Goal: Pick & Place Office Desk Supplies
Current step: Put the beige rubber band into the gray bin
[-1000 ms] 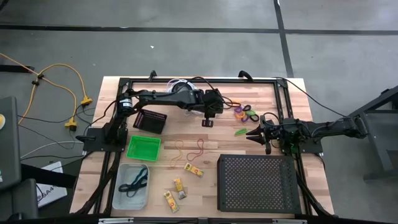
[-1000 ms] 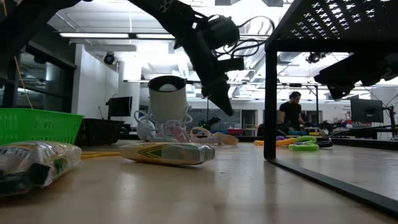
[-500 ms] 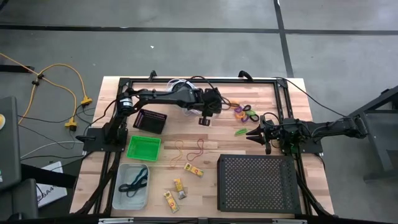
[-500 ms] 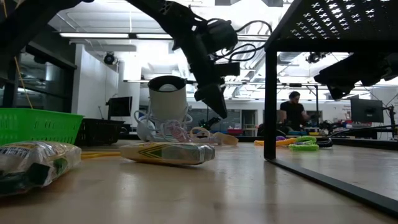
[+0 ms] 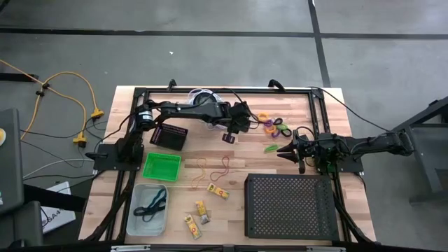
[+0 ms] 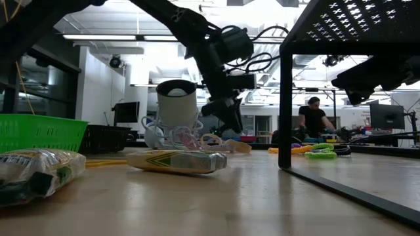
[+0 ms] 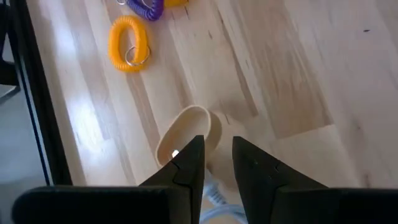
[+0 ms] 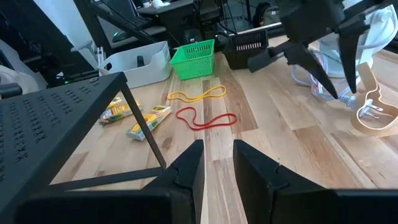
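My left gripper point(image 5: 228, 138) hangs over the far middle of the table, pointing steeply down. Its fingers stand a narrow gap apart with nothing between them point(image 7: 217, 155). Just beyond its tips a beige loop point(image 7: 189, 134) lies flat on the wood. An orange coil ring point(image 7: 129, 42), a purple one point(image 5: 269, 128) and a green one point(image 5: 271, 148) lie to its right. A red rubber band point(image 5: 222, 166), a yellow one point(image 5: 199, 168) and yellow packets point(image 5: 218, 190) lie nearer the front. My right gripper point(image 5: 281, 149) waits at the right, fingers slightly apart, holding nothing.
A large black perforated tray point(image 5: 288, 206) stands on legs at the front right. A green basket point(image 5: 162, 166), a small black basket point(image 5: 169, 135) and a clear bin point(image 5: 148, 208) with dark bands stand on the left. White coiled cord point(image 8: 323, 87) lies behind the left gripper.
My left gripper has rolled about its own axis and sunk a little toward the table, close by the beige loop. Its finger gap looks the same. Nothing on the table has moved.
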{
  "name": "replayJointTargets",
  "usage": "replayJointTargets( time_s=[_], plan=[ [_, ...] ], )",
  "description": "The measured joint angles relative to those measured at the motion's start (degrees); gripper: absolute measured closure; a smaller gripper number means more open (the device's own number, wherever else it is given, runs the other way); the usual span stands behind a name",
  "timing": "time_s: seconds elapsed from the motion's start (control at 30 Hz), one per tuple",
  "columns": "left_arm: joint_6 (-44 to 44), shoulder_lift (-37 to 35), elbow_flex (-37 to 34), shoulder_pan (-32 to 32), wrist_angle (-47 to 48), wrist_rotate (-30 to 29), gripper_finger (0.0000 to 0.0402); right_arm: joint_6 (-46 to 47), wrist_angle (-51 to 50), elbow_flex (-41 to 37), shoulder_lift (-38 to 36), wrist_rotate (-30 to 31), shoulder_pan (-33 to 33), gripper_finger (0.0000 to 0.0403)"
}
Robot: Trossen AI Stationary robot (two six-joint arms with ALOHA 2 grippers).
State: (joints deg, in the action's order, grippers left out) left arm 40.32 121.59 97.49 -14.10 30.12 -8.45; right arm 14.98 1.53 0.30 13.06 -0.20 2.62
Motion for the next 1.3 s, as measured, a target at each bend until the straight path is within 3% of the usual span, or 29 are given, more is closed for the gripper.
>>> replayJointTargets(
  time_s=[0.97, 1.3],
  plan=[
    [1.92, 2.02, 0.0, -1.81, -2.05, 1.2, 0.0325, 0.0, -0.01, 0.02, 0.02, 0.01, 0.01, 0.033],
    [4.59, 2.02, 0.0, -2.7, -2.14, 4.16, 0.0325, 0.0, -0.03, 0.0, 0.02, 0.01, 0.01, 0.033]
  ],
)
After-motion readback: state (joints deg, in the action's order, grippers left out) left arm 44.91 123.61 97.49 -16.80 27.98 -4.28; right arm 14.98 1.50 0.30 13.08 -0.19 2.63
